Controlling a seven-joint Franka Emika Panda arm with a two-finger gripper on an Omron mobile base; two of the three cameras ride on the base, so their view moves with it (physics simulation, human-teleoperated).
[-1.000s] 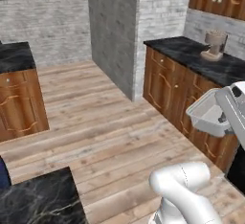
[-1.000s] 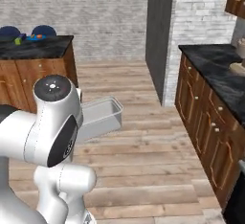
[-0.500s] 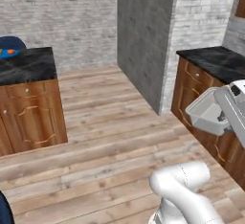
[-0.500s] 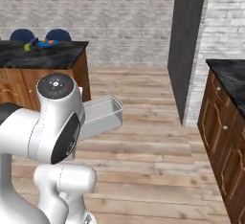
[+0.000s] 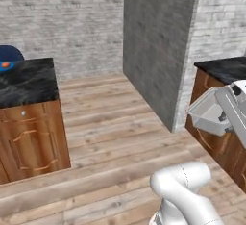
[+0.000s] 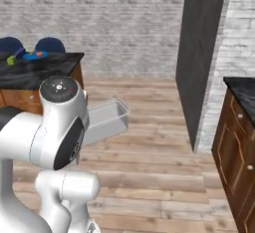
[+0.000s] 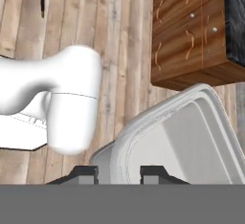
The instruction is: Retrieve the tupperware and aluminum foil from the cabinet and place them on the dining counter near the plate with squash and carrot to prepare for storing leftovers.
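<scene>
Claw [image 7: 118,172] clenched on tupperware [image 7: 186,137] rim, carried above wood floor [image 5: 115,123]; no writing readable.

No text, label or number can be read anywhere.

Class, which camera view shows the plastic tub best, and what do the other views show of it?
The hand view: the tub appears large, rim and inside wall clear. The left base view shows it small beside the arm; in the right base view the arm partly hides it.
</scene>
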